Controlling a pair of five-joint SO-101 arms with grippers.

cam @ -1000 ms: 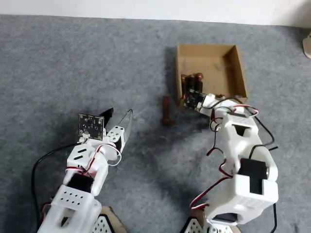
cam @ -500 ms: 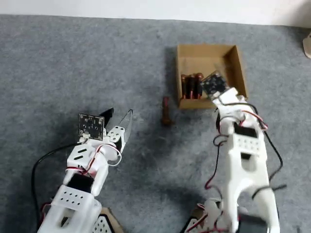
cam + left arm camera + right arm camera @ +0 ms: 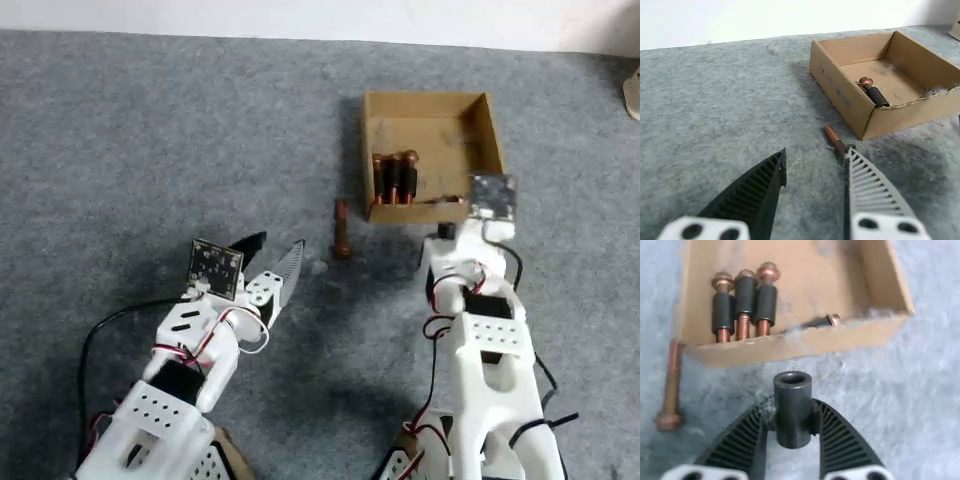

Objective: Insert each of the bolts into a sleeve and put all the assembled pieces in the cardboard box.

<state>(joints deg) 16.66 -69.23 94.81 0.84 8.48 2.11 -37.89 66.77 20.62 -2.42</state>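
Right gripper (image 3: pixel 791 412) has lifted off the carpet, clamped on a sleeve (image 3: pixel 792 390). Left gripper (image 3: pixel 815 152), part open, advanced; bolt (image 3: pixel 342 228) at its 3 o'clock, open carpet (image 3: pixel 150 150) around.

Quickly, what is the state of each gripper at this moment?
Left gripper: open, holding nothing.
Right gripper: closed on a black sleeve.

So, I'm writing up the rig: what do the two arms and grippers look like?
Both arms, left arm and right arm, are white blocky shells with black motors and red, black and white wires. Left gripper: one black ribbed finger, one white. Right gripper: both black.
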